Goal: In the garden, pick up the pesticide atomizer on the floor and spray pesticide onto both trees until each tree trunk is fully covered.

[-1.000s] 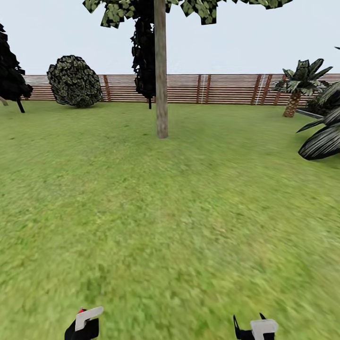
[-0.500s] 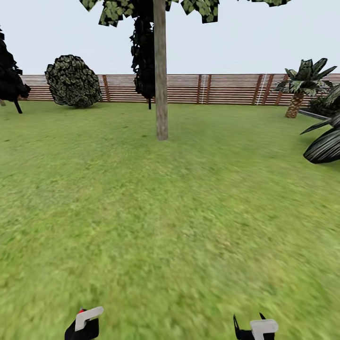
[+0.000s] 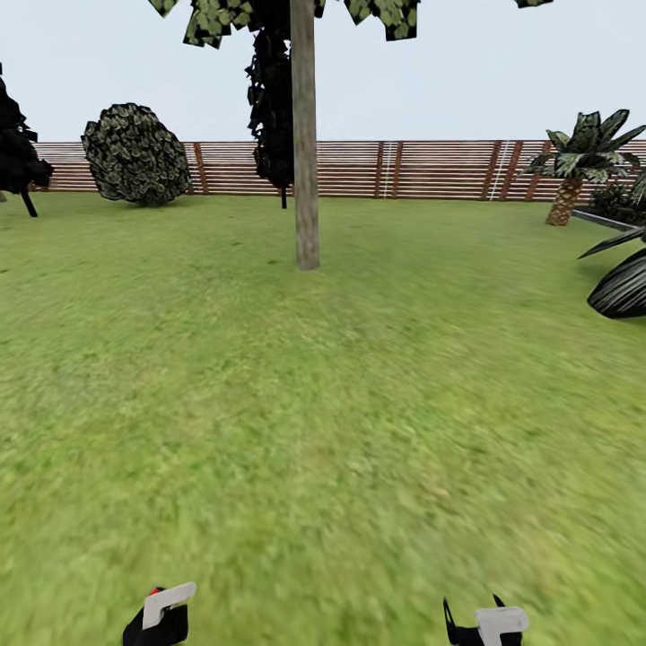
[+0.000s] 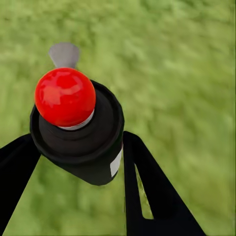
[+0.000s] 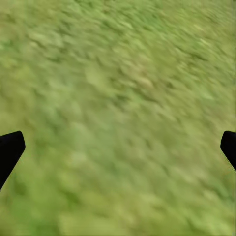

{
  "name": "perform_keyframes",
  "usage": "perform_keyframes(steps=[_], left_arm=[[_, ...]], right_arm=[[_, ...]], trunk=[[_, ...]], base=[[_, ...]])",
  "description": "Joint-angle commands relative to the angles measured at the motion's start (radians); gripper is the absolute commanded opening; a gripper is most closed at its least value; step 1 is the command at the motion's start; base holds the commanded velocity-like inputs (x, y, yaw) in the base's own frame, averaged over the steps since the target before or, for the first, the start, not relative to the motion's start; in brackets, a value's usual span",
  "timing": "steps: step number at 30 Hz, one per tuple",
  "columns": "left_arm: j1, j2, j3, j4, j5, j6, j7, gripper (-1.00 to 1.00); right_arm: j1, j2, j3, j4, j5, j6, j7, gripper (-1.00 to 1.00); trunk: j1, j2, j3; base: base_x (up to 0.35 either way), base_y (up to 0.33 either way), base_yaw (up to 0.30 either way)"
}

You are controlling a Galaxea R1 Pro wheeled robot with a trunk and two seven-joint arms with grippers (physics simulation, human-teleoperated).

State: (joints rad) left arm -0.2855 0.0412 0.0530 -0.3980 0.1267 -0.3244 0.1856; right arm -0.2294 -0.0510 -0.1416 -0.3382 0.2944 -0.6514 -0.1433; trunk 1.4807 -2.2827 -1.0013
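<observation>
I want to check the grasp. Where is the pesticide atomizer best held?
On its dark round body, from the two sides, below the red top: the pesticide atomizer sits so between the left end effector's fingers, the top free for spraying.

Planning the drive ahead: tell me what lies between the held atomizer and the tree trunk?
Only lawn, in the head view, between pesticide atomizer and tree trunk.

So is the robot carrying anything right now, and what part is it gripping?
Yes. The left gripper holds the pesticide atomizer by its dark body, fingers on either side, red top free. The right gripper is open over grass, holding nothing.
</observation>
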Motion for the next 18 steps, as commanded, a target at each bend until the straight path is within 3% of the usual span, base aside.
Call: perform_keyframes(steps=[1,18], left_arm=[[-0.001,0.000,-0.002,0.001,0.010,-0.004,0.000,-1.00],[0.000,0.000,-0.002,-0.001,0.010,-0.004,0.000,-1.00]], right_arm=[[-0.001,0.000,-0.004,0.001,0.011,-0.003,-0.005,1.00],[-0.001,0.000,-0.004,0.001,0.010,-0.002,-0.005,1.00]], trunk=[[0.000,0.000,-0.001],[0.000,0.000,-0.001]], base=[[0.338,0.000,0.000],[0.338,0.000,0.000]])
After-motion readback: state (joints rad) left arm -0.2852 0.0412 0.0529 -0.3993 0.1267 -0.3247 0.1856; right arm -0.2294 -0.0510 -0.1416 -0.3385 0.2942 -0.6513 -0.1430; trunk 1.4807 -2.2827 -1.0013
